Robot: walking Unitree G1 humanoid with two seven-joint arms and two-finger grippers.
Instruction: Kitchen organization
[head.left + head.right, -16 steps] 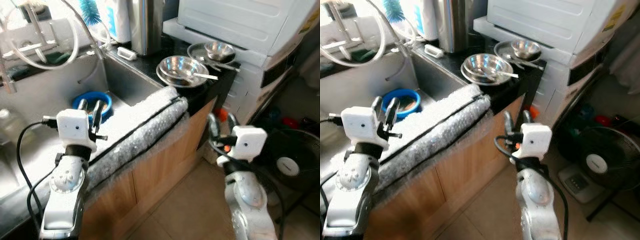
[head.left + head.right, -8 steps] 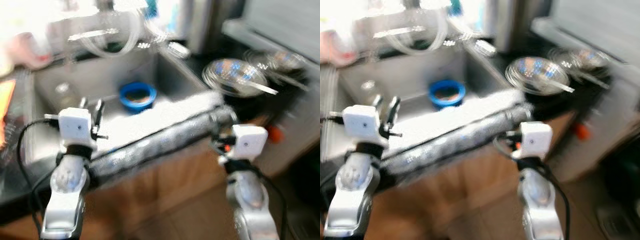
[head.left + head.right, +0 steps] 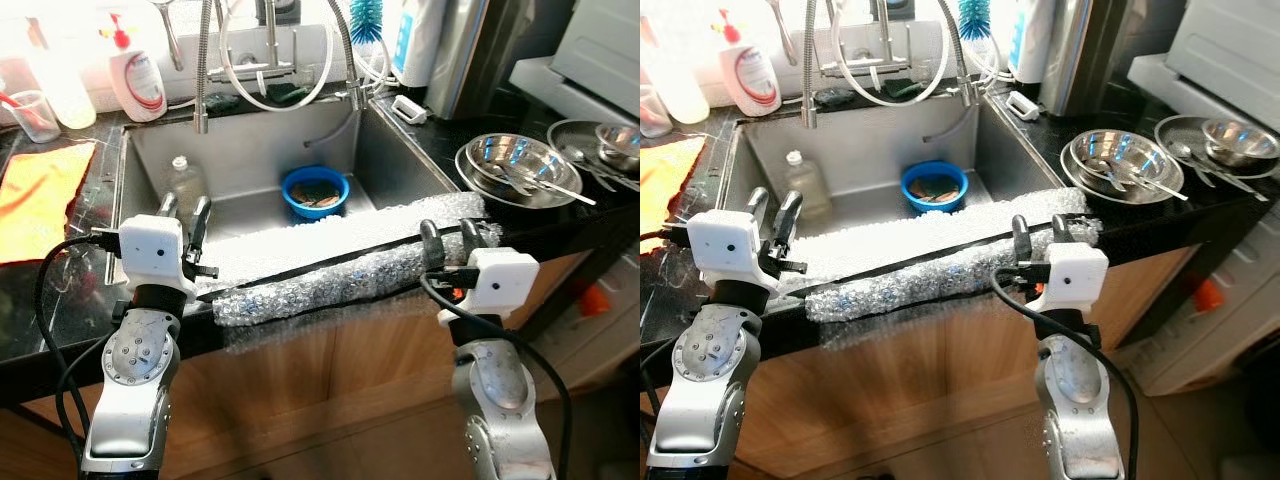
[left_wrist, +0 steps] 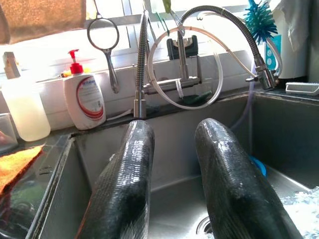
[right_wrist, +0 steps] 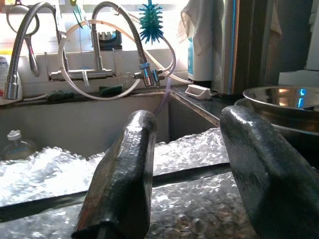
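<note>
A steel sink (image 3: 250,160) lies straight ahead, with a blue bowl (image 3: 315,189) and a clear plastic bottle (image 3: 184,182) on its floor. A strip of bubble wrap (image 3: 340,265) covers the sink's front edge. My left gripper (image 3: 183,208) is open above the sink's left front corner, fingers pointing at the faucet (image 4: 141,64). My right gripper (image 3: 447,232) is open just over the right end of the bubble wrap (image 5: 199,199), holding nothing. On the black counter to the right sit a steel bowl with spoons (image 3: 512,168) and a steel plate with a small bowl (image 3: 610,140).
An orange cloth (image 3: 40,195) lies on the counter to the left, with a soap pump bottle (image 3: 138,82) behind it. Hoses and a blue brush (image 3: 367,14) hang over the sink's back. A white appliance (image 3: 600,50) stands at the far right. Wooden cabinet fronts are below.
The camera has swung left, with blur half a second ago, so the sink now sits in the middle and the white appliance at the edge. Both grippers hold the same open pose.
</note>
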